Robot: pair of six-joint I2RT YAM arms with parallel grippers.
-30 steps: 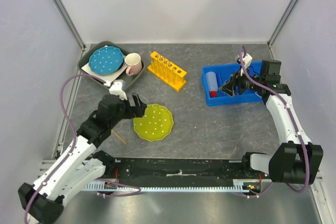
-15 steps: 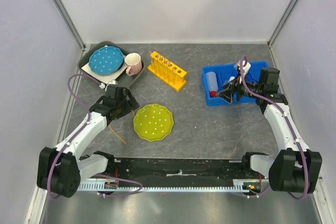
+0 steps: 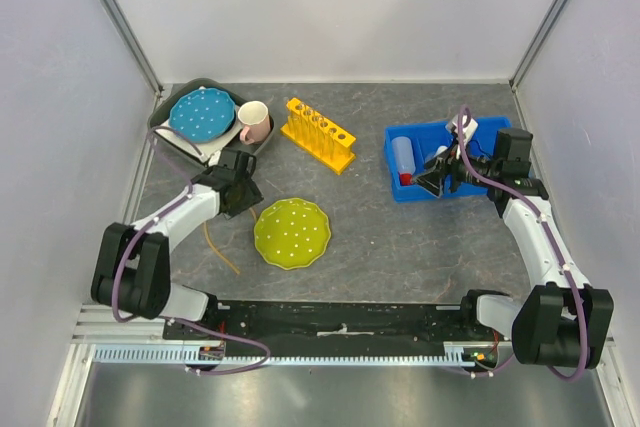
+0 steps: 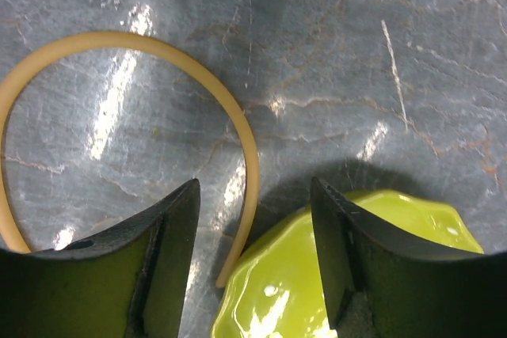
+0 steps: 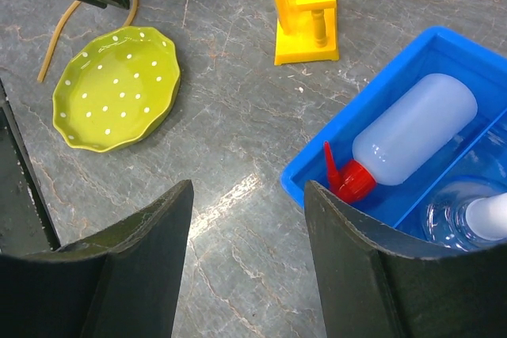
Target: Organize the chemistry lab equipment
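The left pincer [image 4: 252, 219], wide open and empty, straddles the tan hose [image 4: 158, 53] lying on the table [image 4: 356, 53] just beside the green plate [image 4: 333, 275], so I would shift it clear of that plate's rim before closing.

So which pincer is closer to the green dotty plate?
Left. The left pincer hangs at the upper-left edge of the green plate; the right pincer is far off, over the blue bin.

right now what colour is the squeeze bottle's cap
The cap is red; right wrist view shows it best.
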